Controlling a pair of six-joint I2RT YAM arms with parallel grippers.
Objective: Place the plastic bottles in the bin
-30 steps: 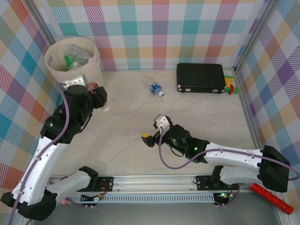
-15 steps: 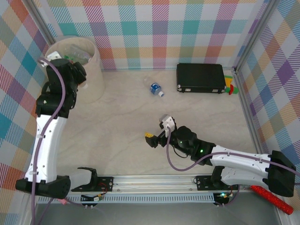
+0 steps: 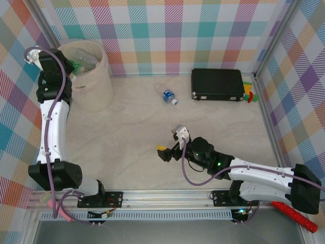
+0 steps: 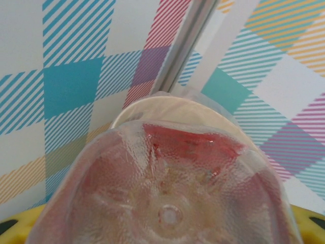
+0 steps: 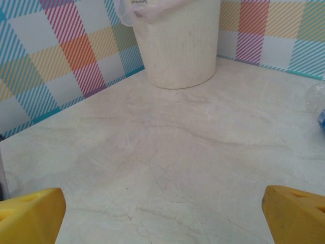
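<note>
A clear bottle [image 4: 167,203] looms close, its dimpled base facing out and red showing through along its upper edge. The left jaws clasp it, yellow fingertips [image 4: 10,223] peeking out at both bottom corners. Just behind it curves the bin's [image 4: 167,109] cream rim, then a metal post [image 4: 183,46] against the plaid wall [image 4: 71,86].

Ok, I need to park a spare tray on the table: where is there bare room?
Widest: the table between bin, loose bottle and right hand. Also bare: the stretch between case and right arm. Crowded: the far right corner, with coloured bits beside the case, and the bin's rim, where the left hand has its held bottle.
</note>
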